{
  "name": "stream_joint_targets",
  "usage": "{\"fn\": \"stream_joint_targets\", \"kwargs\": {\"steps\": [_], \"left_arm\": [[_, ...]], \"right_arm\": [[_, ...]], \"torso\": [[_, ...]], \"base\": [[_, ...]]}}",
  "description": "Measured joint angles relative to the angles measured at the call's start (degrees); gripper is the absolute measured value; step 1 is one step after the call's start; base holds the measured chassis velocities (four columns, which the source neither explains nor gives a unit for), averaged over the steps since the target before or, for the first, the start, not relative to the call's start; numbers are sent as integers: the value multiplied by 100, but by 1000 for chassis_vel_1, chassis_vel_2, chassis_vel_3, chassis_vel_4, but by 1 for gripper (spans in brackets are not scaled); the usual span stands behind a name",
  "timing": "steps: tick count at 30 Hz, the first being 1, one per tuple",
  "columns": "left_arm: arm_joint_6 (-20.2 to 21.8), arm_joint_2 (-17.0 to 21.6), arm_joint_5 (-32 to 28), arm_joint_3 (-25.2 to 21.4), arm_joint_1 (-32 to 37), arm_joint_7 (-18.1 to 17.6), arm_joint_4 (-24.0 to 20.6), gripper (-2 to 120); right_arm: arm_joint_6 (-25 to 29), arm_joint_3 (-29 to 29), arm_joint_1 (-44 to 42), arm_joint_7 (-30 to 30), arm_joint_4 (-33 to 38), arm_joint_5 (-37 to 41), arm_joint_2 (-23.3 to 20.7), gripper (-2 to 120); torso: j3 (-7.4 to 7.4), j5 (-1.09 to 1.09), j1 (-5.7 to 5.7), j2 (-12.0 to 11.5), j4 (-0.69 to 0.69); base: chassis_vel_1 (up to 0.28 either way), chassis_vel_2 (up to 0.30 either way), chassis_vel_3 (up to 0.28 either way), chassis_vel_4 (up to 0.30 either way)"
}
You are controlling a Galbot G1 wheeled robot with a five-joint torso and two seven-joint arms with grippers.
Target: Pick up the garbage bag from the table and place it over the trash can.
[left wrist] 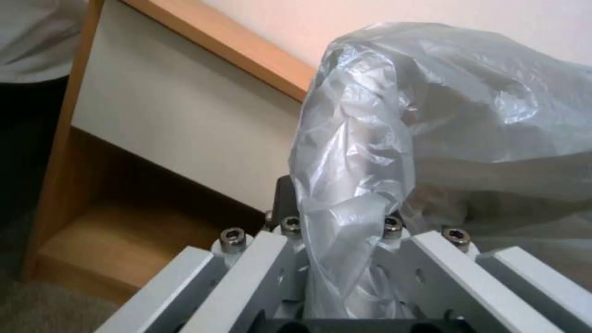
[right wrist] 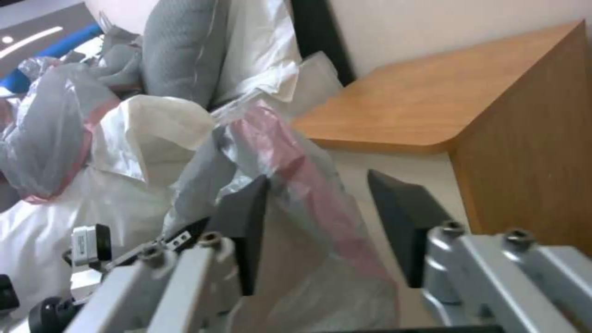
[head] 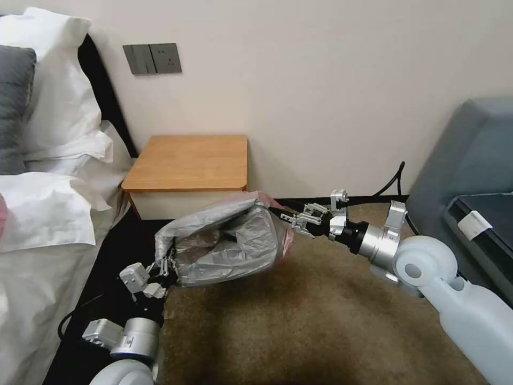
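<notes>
Crinkled translucent garbage bag [head: 227, 240]

- The head view is evenly and softly lit; the wall [head: 331, 80] is bright with no hard glare.
- A dark shadow fills the gap between the bed [head: 43, 214] and the table [head: 187, 160], and the carpet [head: 299, 321] darkens toward the lower edge.
- In the left wrist view, the garbage bag [left wrist: 444, 115] shows pale sheen on its creases; the table's low shelf recess is dim.
- In the right wrist view, the near fingers [right wrist: 401, 222] are soft and out of focus, and the far corner is washed out.
</notes>
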Motion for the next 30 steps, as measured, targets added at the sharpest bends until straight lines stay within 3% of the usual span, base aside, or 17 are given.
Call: {"fn": "stream_joint_targets", "kwargs": {"steps": [6,17,23,30], "left_arm": [[-4,-5,0,2,-3,-3,0,5],[-10,-13,0,3,-6,-3,18,5],[-16,-12,1,5,-13,-4,19,5],[-20,-20,10,18,-11,-3,40,5]], "right_arm": [[7,-2,-67,-9,70,-10,10,31],[-3,-26,-63,-9,110,54,32,28],[-5,-48,-56,-4,80,15,62,4],[-1,-48,-36,87,114,47,128,0]], "torso": [[0,0,0,0,0],[0,0,0,0,0],[0,0,0,0,0],[0,0,0,0,0]], "base": [[0,0,0,0],[0,0,0,0],[0,0,0,0],[0,0,0,0]]}}
